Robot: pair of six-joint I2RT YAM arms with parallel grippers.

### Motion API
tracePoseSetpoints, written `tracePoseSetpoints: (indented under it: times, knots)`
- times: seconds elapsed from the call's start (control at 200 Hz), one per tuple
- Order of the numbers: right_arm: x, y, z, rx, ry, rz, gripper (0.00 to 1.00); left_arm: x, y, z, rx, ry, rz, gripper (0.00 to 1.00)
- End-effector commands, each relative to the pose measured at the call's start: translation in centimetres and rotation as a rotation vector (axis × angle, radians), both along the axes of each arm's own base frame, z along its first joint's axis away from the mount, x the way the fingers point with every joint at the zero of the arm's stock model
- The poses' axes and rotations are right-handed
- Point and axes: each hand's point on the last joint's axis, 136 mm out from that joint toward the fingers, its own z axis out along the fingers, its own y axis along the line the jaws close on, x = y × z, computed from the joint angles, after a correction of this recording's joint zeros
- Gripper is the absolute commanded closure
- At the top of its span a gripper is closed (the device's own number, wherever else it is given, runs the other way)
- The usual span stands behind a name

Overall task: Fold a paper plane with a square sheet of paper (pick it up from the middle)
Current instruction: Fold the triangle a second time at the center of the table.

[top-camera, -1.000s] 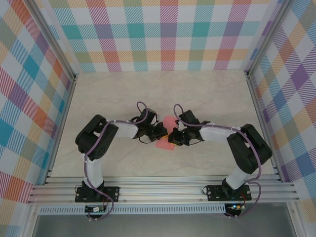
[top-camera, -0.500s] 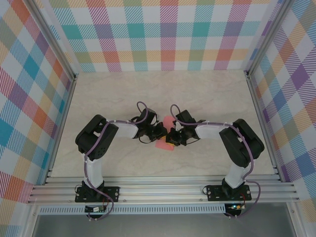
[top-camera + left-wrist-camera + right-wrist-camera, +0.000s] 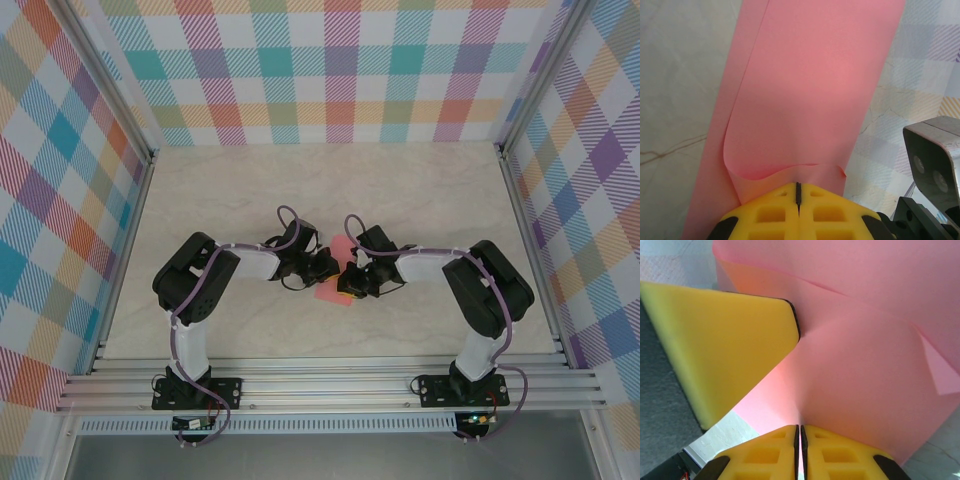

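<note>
At the centre of the worktop, my left fingers pinch the folded square sheet of paper from nine o'clock while my right fingers reach to it, slightly open, from three o'clock, apparently steadying it for the next crease.

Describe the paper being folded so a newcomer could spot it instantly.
Start at the pale marbled table inside the checked walls and go to its middle, where the two arms meet. The pink sheet of paper is pinched there by the left end effector, with the right end effector slightly open over it. It is thin, curled, plain salmon pink, unlike the black arms and yellow fingers.
</note>
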Motion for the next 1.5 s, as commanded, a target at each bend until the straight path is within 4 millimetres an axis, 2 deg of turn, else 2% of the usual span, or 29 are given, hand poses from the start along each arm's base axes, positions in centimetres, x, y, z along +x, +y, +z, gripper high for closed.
tracePoseSetpoints:
  times: [0.0, 0.085, 0.215, 0.375, 0.515, 0.63, 0.715, 0.85, 0.915, 1.125, 1.225, 1.295, 1.35, 1.5]
  knots:
    - [-0.9, -0.1, 1.4, 0.008, 0.002, 0.037, 0.87, -1.9, 1.5, -3.4, 0.088, 0.090, -0.013, 1.00]
    - [-1.0, 0.3, 2.2, 0.047, -0.008, 0.041, 0.87, -1.9, 1.5, -3.4, 0.089, 0.088, -0.012, 1.00]
    - [-1.3, 0.4, 2.0, 0.063, 0.001, 0.040, 0.87, -1.9, 1.5, -3.3, 0.086, 0.088, -0.014, 1.00]
    - [-2.1, 0.1, 0.4, 0.048, 0.050, 0.046, 0.88, -2.0, 1.4, -3.3, 0.084, 0.091, -0.018, 1.00]
    - [-3.2, -1.4, -1.8, -0.020, 0.081, 0.034, 0.88, -2.1, 1.6, -3.4, 0.088, 0.090, -0.017, 1.00]
    - [-3.9, -2.2, -2.8, -0.049, 0.099, 0.023, 0.88, -2.1, 1.6, -3.3, 0.086, 0.090, -0.018, 1.00]
    - [-3.8, -2.1, -2.0, -0.044, 0.085, 0.026, 0.88, -2.1, 1.6, -3.3, 0.086, 0.092, -0.018, 1.00]
    - [-3.0, -1.0, 0.9, 0.032, 0.027, 0.046, 0.88, -2.1, 1.5, -3.3, 0.084, 0.092, -0.020, 1.00]
    - [-3.0, -1.1, 1.4, 0.040, 0.009, 0.047, 0.88, -2.1, 1.5, -3.3, 0.082, 0.094, -0.021, 1.00]
    - [-4.7, -2.8, -2.0, -0.037, 0.077, 0.047, 0.88, -2.2, 1.4, -3.4, 0.076, 0.098, -0.027, 1.00]
    - [-5.4, -3.5, -2.6, -0.062, 0.090, 0.044, 0.88, -2.2, 1.4, -3.3, 0.076, 0.095, -0.030, 1.00]
    - [-5.4, -3.5, -1.9, -0.059, 0.081, 0.045, 0.88, -2.3, 1.4, -3.3, 0.075, 0.095, -0.029, 1.00]
    - [-5.0, -3.1, -0.5, -0.035, 0.054, 0.048, 0.88, -2.2, 1.3, -3.2, 0.073, 0.093, -0.030, 1.00]
    - [-2.6, -1.6, 3.4, 0.040, -0.051, 0.030, 0.88, -2.2, 1.3, -3.1, 0.071, 0.091, -0.031, 1.00]
